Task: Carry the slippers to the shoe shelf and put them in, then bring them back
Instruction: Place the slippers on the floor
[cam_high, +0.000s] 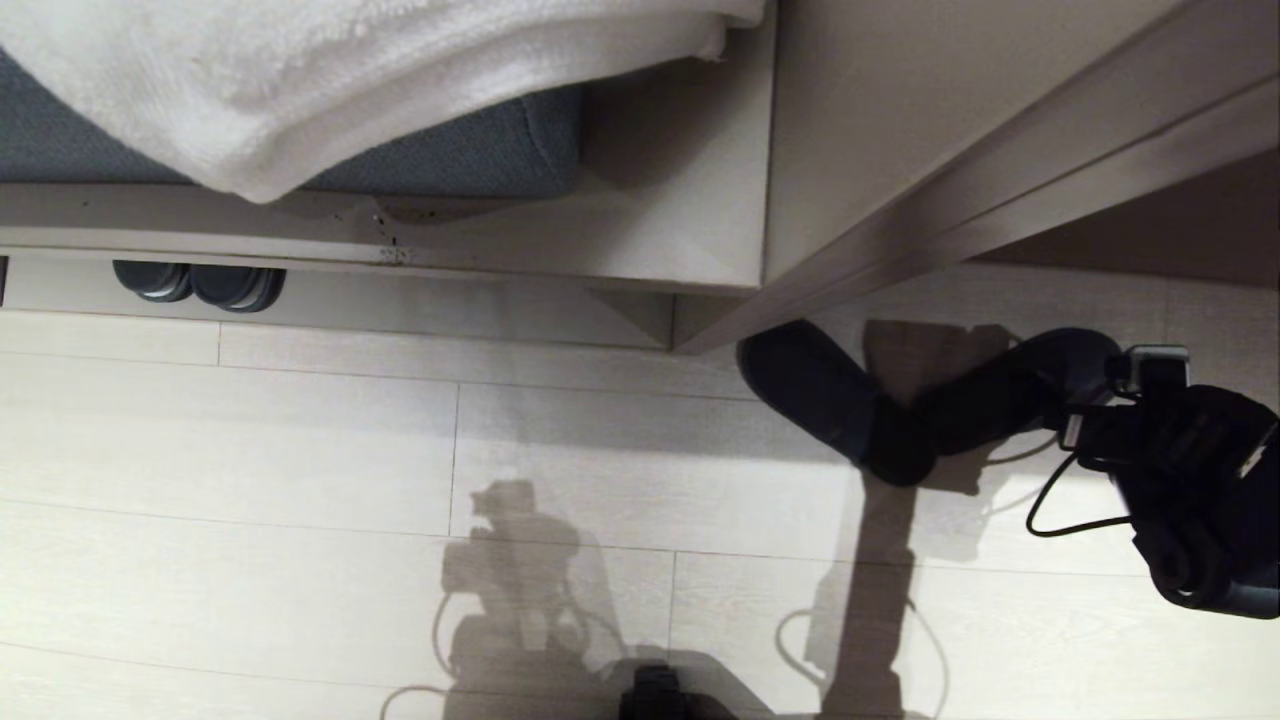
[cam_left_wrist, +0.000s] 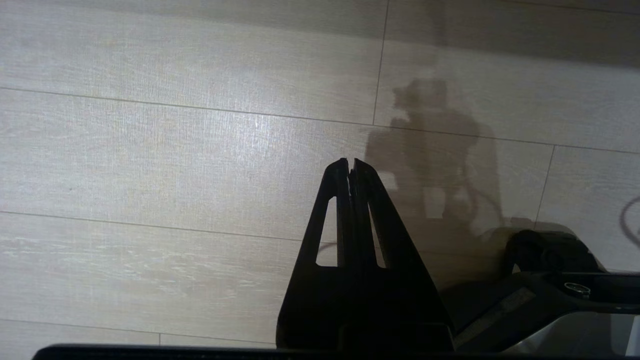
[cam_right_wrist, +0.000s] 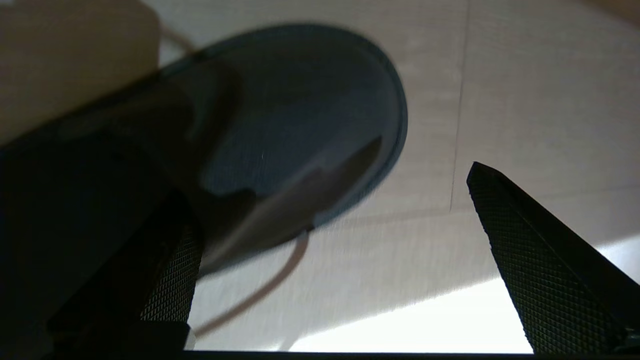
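Observation:
Two matte black slippers lie on the pale floor by the desk corner, toes together in a V. One slipper (cam_high: 815, 395) points back to the left. The other slipper (cam_high: 1000, 400) reaches right to my right gripper (cam_high: 1085, 415). In the right wrist view that gripper (cam_right_wrist: 332, 185) is open just above the floor, and the slipper's grey-blue heel end (cam_right_wrist: 300, 110) lies off to one finger's side, with nothing gripped. The shoe shelf (cam_high: 450, 300) is the low beige recess under the bench at the left. My left gripper (cam_left_wrist: 350, 162) hangs shut over bare floor.
A glossier dark grey-green pair (cam_high: 200, 283) sits in the low recess at the far left. Above it are a blue-grey cushion (cam_high: 480, 150) and a white towel (cam_high: 300, 90). The beige desk edge (cam_high: 1000, 190) overhangs the slippers. A cable (cam_high: 1060, 500) loops from my right arm.

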